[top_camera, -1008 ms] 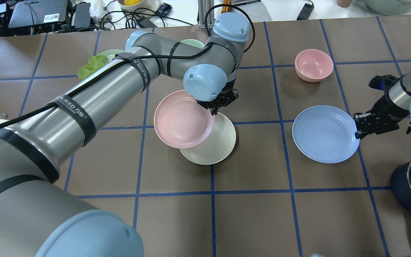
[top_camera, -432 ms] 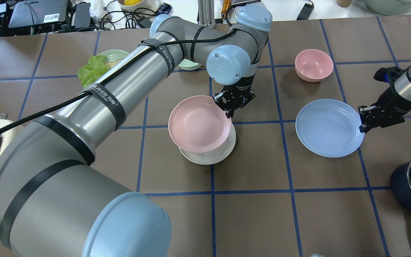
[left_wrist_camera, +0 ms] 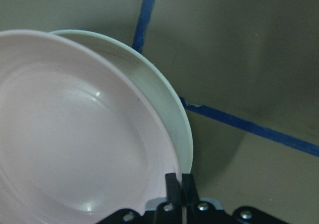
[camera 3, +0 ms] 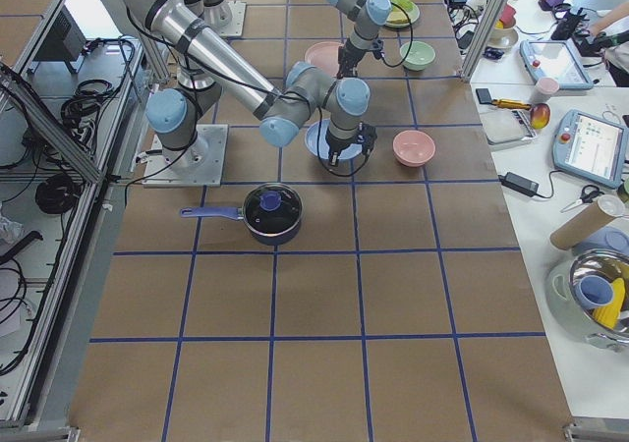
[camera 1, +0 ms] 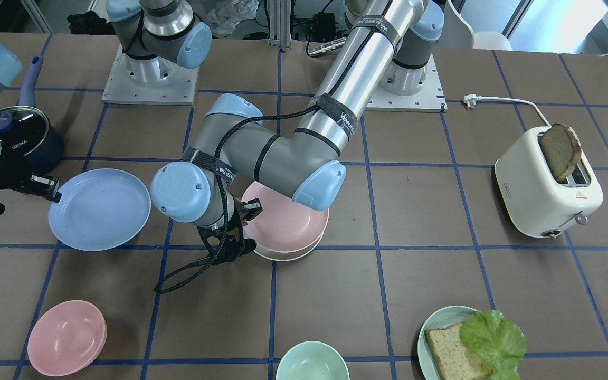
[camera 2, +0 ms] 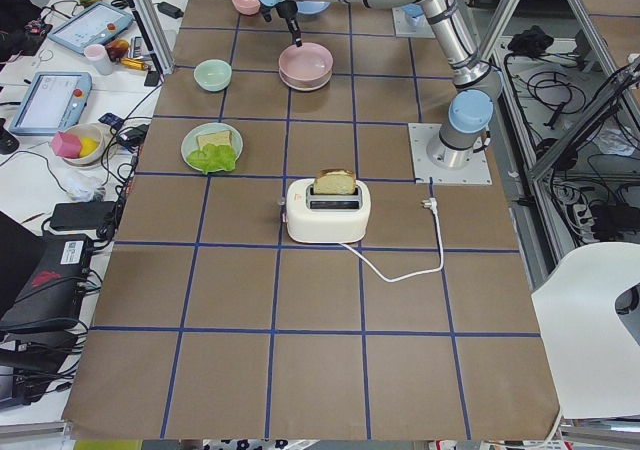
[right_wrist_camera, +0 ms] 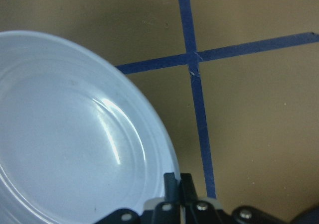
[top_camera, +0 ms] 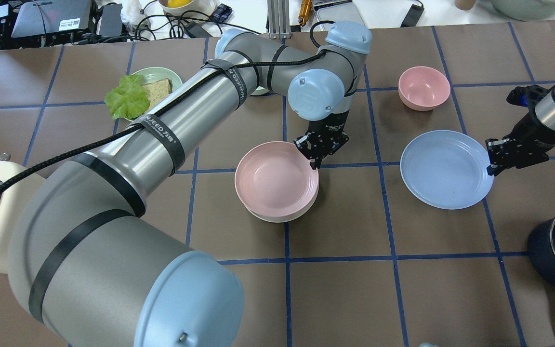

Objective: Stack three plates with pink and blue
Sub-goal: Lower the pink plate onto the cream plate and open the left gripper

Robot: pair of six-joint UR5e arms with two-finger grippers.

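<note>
left claw (top_camera: pixel 314 161) pinches pink plate (top_camera: pixel 275 178) over cream plate (top_camera: pixel 280 219), mid-desk — right claw (top_camera: pixel 491 168) grips blue plate (top_camera: pixel 443 168), near right edge.

The pink plate (top_camera: pixel 276 178) sits slightly offset atop the cream-white plate (left_wrist_camera: pixel 154 87); the light blue plate (top_camera: pixel 443 168) is well apart.

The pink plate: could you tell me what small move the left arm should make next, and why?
Probably open the left gripper and release: it pinches the rim of the pink plate, which appears to lie almost squarely on the cream plate, only slightly offset.
</note>
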